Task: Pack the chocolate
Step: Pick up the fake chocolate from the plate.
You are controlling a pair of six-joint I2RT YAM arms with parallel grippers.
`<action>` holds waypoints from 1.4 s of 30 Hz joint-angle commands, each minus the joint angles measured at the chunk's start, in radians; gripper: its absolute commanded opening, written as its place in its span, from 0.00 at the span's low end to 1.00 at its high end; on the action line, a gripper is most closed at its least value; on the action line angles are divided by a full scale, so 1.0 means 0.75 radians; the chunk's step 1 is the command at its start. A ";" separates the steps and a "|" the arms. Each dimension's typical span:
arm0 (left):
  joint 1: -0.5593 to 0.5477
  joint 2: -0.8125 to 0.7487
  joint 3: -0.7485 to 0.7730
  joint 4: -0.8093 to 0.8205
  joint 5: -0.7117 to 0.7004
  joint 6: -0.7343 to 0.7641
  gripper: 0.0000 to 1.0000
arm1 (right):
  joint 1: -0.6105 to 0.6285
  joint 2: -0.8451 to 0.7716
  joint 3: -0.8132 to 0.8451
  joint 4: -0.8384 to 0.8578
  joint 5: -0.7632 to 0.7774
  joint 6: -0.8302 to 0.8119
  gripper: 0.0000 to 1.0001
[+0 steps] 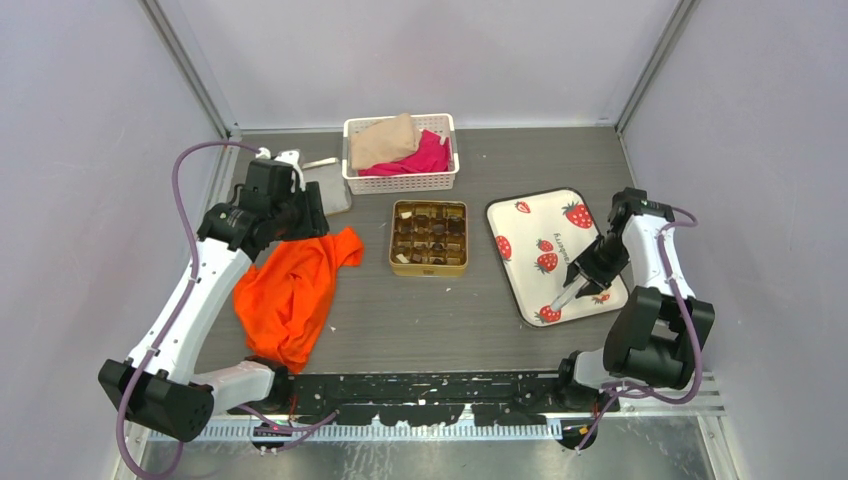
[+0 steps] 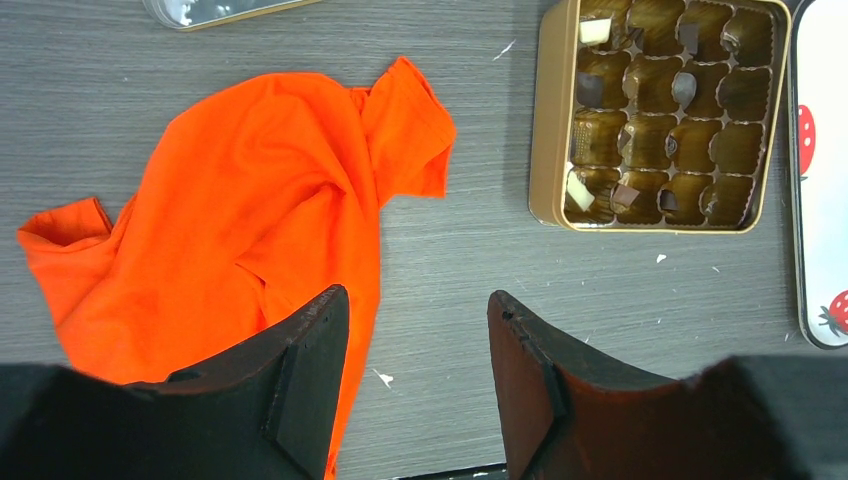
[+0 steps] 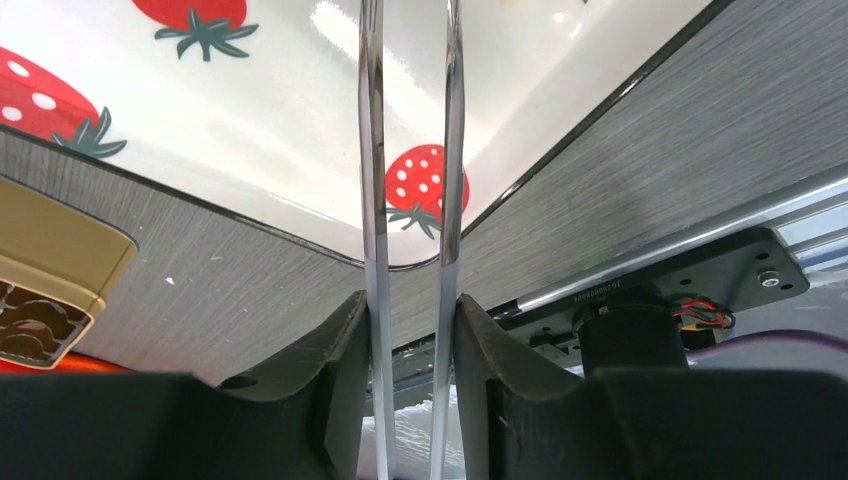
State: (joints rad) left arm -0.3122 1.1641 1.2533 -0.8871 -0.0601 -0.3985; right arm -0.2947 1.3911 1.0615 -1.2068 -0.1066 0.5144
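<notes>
We found the table (image 1: pixel 400 320) crowded. The biggest hazard was the orange shirt (image 1: pixel 295 290) spread at the left of the top view. The left gripper (image 2: pixel 415 295) hung above the shirt's edge, jaws wide with nothing between them. We judged that a low sweep toward the centre could snag the cloth and drag it against the box. The white tray (image 1: pixel 535 285) at the right showed its strawberry prints, and we could find small pale pieces on it by the lower right print. The gold tin (image 2: pixel 550 120) sat mid-frame, just left of the tray. The chocolate (image 2: pixel 590 90) lay in some of its cups, dark and cream, with several cups bare. The right gripper (image 3: pixel 410 297) was clamped on a pair of metal tongs (image 3: pixel 370 150). The blades were parted, nothing showing between them along the stretch we could see, and the tips reached over the tray's lower corner. We reckoned a slack hold might let the tongs twist or slide, and blades pressed onto the glossy tray could skid. A small piece pinched off-centre could squirt away.
</notes>
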 commanded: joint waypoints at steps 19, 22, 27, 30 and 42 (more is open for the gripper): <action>0.027 -0.042 -0.015 0.070 -0.018 0.046 0.54 | -0.049 0.169 0.065 0.104 -0.010 -0.088 0.48; 0.028 -0.043 -0.009 0.070 -0.018 0.043 0.54 | -0.052 0.201 0.092 0.115 -0.001 -0.096 0.48; 0.028 -0.044 -0.011 0.071 0.006 0.035 0.54 | -0.055 0.270 0.120 0.149 0.001 -0.100 0.48; 0.028 -0.056 -0.017 0.063 -0.001 0.035 0.54 | -0.057 0.289 0.129 0.158 0.016 -0.105 0.48; 0.029 -0.059 -0.019 0.066 -0.008 0.044 0.54 | -0.057 0.247 0.129 0.152 -0.010 -0.069 0.01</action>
State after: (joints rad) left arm -0.2970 1.1385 1.2224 -0.8764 -0.0666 -0.3809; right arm -0.3317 1.6215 1.1191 -1.0763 -0.0998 0.4503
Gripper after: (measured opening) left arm 0.544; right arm 0.360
